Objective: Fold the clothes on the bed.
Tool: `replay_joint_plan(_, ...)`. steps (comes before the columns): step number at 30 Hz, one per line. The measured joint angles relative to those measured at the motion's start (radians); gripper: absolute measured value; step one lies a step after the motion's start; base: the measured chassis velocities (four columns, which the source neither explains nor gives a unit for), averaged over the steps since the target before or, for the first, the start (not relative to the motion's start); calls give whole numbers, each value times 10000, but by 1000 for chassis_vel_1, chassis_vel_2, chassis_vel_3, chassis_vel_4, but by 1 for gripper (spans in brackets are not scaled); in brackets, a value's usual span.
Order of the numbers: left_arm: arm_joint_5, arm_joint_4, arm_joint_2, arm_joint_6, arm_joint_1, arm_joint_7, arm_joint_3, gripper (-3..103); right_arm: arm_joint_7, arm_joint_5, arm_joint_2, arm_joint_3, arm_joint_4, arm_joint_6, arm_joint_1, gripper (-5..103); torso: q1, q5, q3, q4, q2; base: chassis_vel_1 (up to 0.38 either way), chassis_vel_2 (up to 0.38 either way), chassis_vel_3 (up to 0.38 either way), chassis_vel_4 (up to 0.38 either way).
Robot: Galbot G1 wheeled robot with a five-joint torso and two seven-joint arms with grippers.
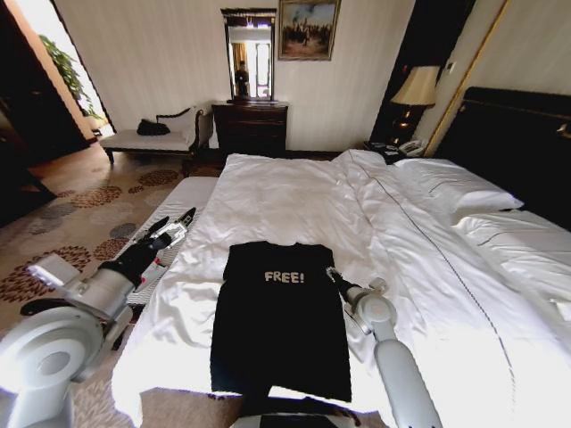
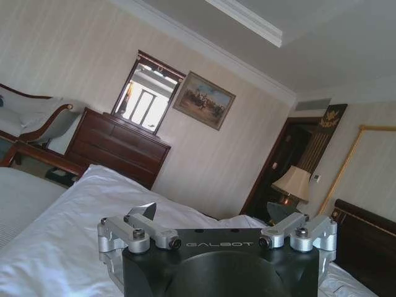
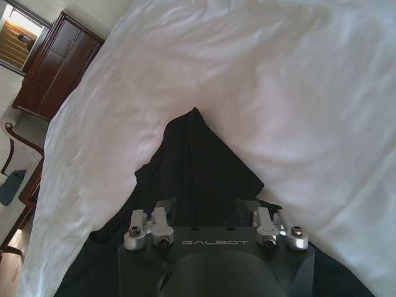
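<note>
The clothes are one black T-shirt [image 1: 281, 330] with white "FREE!" lettering, lying flat and face up on the near part of the bed [image 1: 294, 187]. My right gripper [image 1: 332, 274] is at the shirt's right edge, level with the lettering. In the right wrist view black cloth [image 3: 198, 161] rises in a peak from between the jaws of the right gripper [image 3: 210, 207], which is closing on it with its fingertips buried in the fabric. My left gripper [image 1: 177, 220] hangs open off the bed's left side, apart from the shirt, and the left wrist view shows this gripper [image 2: 216, 213] empty.
White pillows [image 1: 455, 187] and a dark headboard [image 1: 517, 134] lie on the right. A low white mattress [image 1: 183, 192] sits beside the bed under my left arm. A dresser [image 1: 250, 125], a chaise [image 1: 147, 138] and a lamp [image 1: 415, 85] stand along the far wall.
</note>
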Motion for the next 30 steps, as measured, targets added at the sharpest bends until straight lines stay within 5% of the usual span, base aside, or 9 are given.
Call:
replay_joint_plan(10,177,6,-50,48,-46,-6,222,100,12,-13,-116,77,-10,-3,3,19,0,0,0,0,0,0,0,0,0)
replay_joint_plan(14,182,9,-49,49,-85,-11,211,100,94,-65,-99,67,48,-25,-168,16,-1,0,0,0,0,0,0,0,0)
replay_joint_plan(27,155,12,139,49,-263,-34,244,100,179,-177,-118,69,-327,-21,11,70,0,0,1,0,0,0,0,0,0)
replay_joint_plan(30,175,14,130,49,-328,-35,315,100,203,-173,-120,90,-315,-18,17,75,-1,0,1,1,0,0,0,0,0)
